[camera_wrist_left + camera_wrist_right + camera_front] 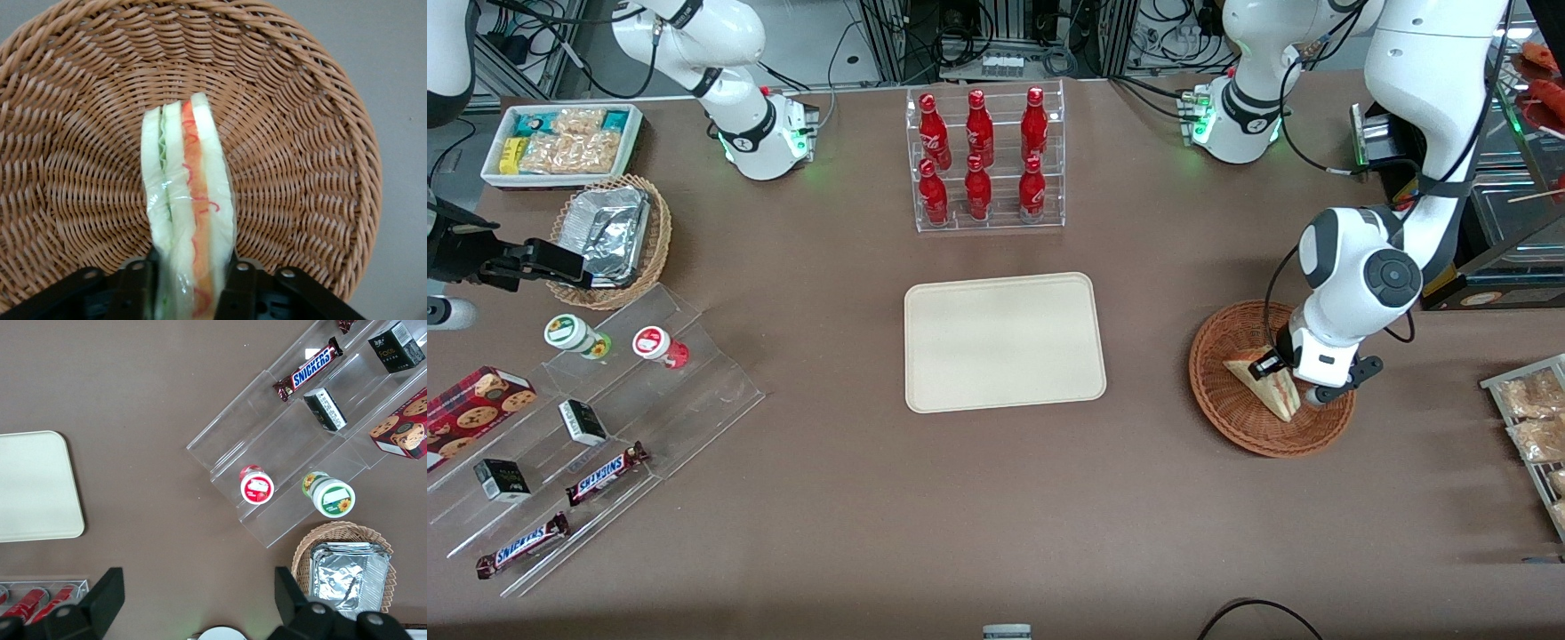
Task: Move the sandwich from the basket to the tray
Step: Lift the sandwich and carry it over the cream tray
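The gripper (193,283) is inside the basket (1227,409), its two fingers (140,283) clamped against the bread faces of the sandwich (190,207). The sandwich stands on edge on the basket floor. The tray (1005,342) lies well apart from the basket, bare.

Brown table (996,498) carries tray (1003,341), basket (1227,400), bottle rack (987,160), perhaps acrylic shelving (605,427).

Sandwich (190,220) between fingers (137,283), over basket (80,133)
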